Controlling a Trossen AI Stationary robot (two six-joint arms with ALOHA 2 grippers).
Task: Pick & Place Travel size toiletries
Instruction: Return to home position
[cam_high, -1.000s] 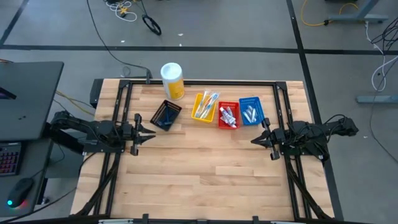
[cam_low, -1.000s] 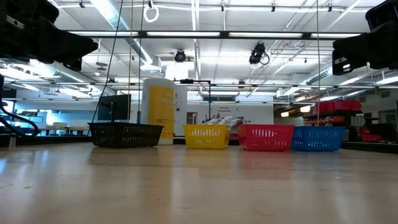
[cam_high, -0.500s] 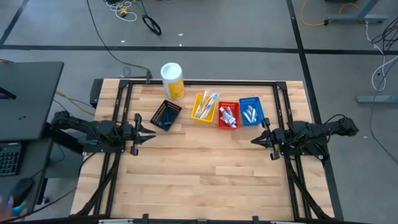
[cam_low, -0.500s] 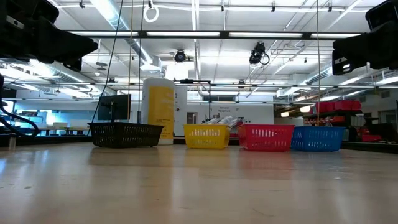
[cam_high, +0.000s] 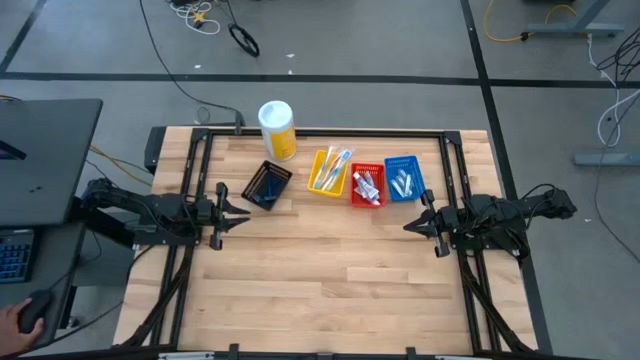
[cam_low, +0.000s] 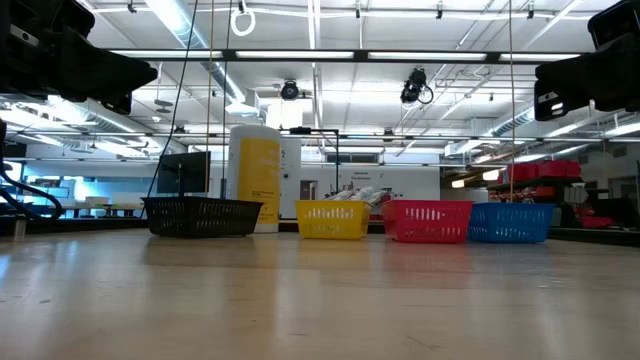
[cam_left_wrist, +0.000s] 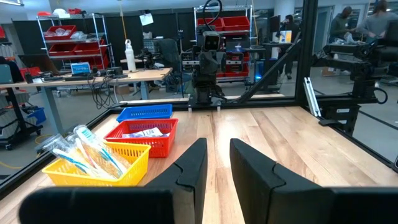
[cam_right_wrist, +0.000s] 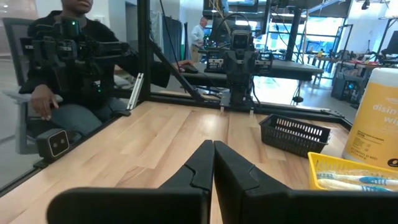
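Note:
The travel size toiletries lie in a row of small trays at the table's far side. Toothbrushes (cam_left_wrist: 93, 152) fill the yellow tray (cam_high: 330, 172), toothpaste tubes (cam_left_wrist: 146, 132) the red tray (cam_high: 367, 186), white items the blue tray (cam_high: 403, 179), and dark items the black tray (cam_high: 267, 185). My left gripper (cam_left_wrist: 216, 146) hovers level at the table's left side, near the black tray, with a narrow gap between its fingers and nothing in it. My right gripper (cam_right_wrist: 213, 144) hovers level at the right side, below the blue tray in the high view, shut on nothing.
A tall yellow canister (cam_high: 277, 128) with a white lid stands at the far edge, behind the black tray. The bare wood of the table's middle and near half (cam_high: 330, 280) is free room. A person (cam_right_wrist: 68, 62) sits beyond the table's left side, one hand on a mouse (cam_high: 25, 316).
Both arms and all the trays have kept still. A person's hand has come onto the mouse beside the table's near left corner.

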